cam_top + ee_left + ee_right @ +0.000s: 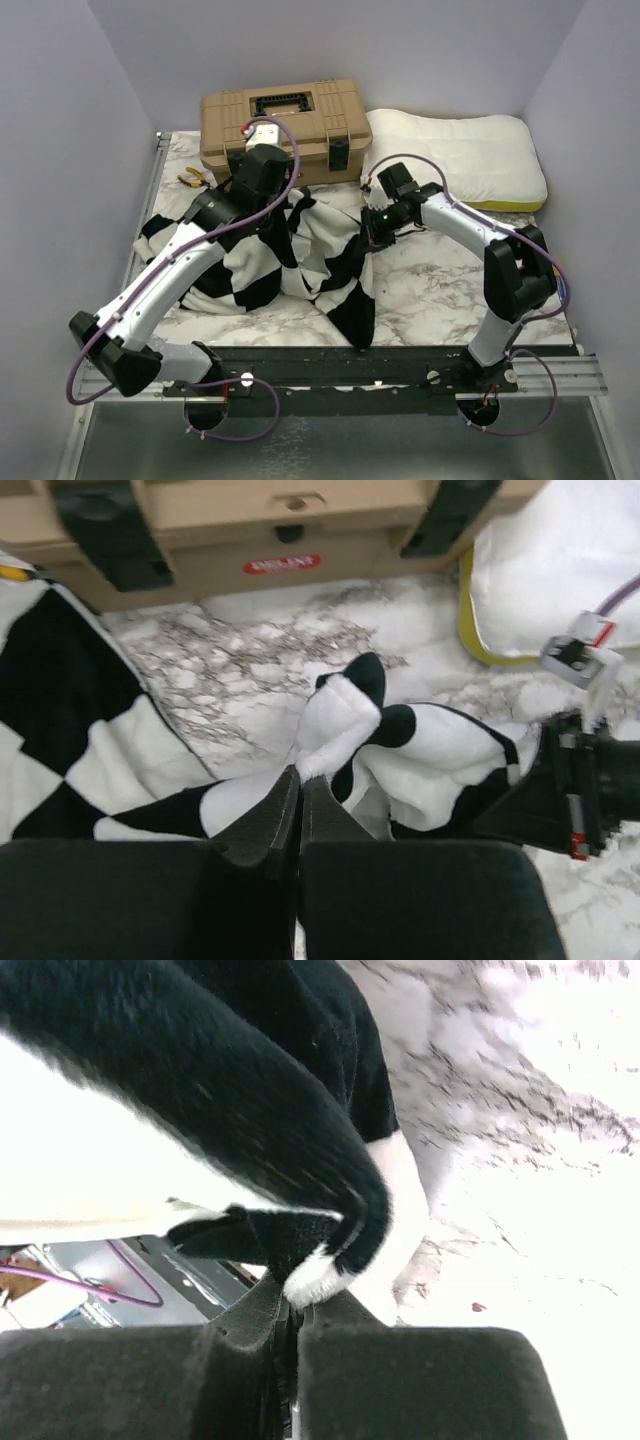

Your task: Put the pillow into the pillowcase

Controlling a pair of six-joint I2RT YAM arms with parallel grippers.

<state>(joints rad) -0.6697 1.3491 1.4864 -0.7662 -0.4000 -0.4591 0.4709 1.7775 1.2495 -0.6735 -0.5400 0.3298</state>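
Observation:
The black-and-cream checkered pillowcase (290,260) lies crumpled across the marble table between both arms. My left gripper (290,205) is shut on a white fold of the pillowcase (335,725) near the toolbox; its fingers (265,820) pinch the fabric at their tips. My right gripper (372,238) is shut on the pillowcase's right edge (330,1260), a black-and-white fold pinched at its fingers (345,1310). The white pillow (460,155) with a yellow edge strip lies at the back right, behind the right gripper. In the left wrist view the pillow (560,550) is at top right.
A tan toolbox (285,125) stands at the back centre, left of the pillow. Yellow-handled pliers (195,177) lie by its left front corner. Part of the pillowcase hangs over the table's front edge (355,335). Walls enclose the table on three sides.

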